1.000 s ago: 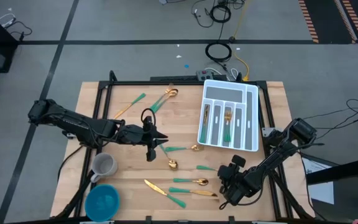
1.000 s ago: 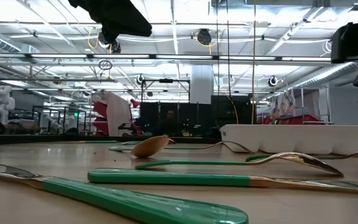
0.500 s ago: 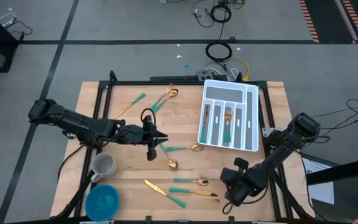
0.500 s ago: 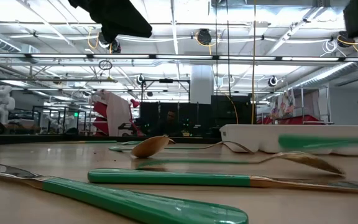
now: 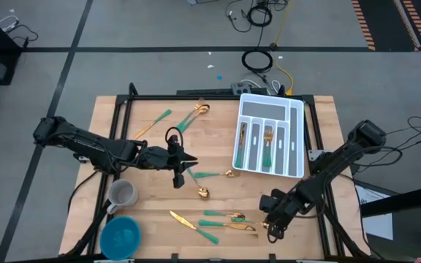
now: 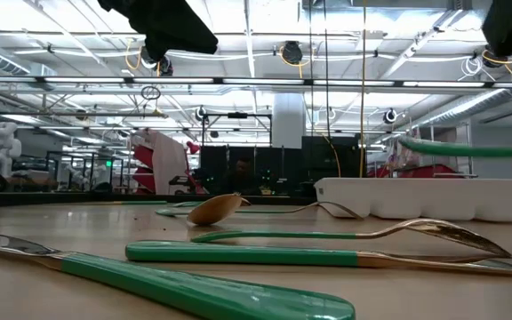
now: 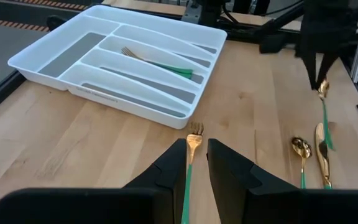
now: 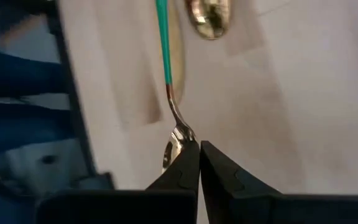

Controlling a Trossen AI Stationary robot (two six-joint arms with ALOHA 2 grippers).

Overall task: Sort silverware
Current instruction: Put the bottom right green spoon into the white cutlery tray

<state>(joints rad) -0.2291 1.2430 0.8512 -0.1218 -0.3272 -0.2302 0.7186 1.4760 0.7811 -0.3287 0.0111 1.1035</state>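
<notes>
The right gripper (image 8: 197, 149) is clamped on the gold end of a light, stiff, slippery teal-handled spoon (image 8: 164, 56), an off-balance hold likely to pivot, while the left gripper (image 7: 196, 163) holds nothing.

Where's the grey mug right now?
High view: the mug stands near the table's front left, just above the blue bowl and below the left arm.

Pale wooden table (image 5: 159, 212), planked, matt, with faint grain. Glossy white plastic tray (image 7: 55, 59), smooth-walled. Polished gold metal on the heads of the silverware (image 5: 225, 216), mirror-bright; handles in smooth teal-green, shiny like enamel or plastic. Dull grey mug (image 5: 123, 194), ceramic by its look. Blue bowl (image 5: 120, 237), slightly glossy. Matt black fingers (image 7: 166, 177) on the left gripper (image 7: 196, 163), likely hard plastic. Black metal frame around the tabletop.
</notes>
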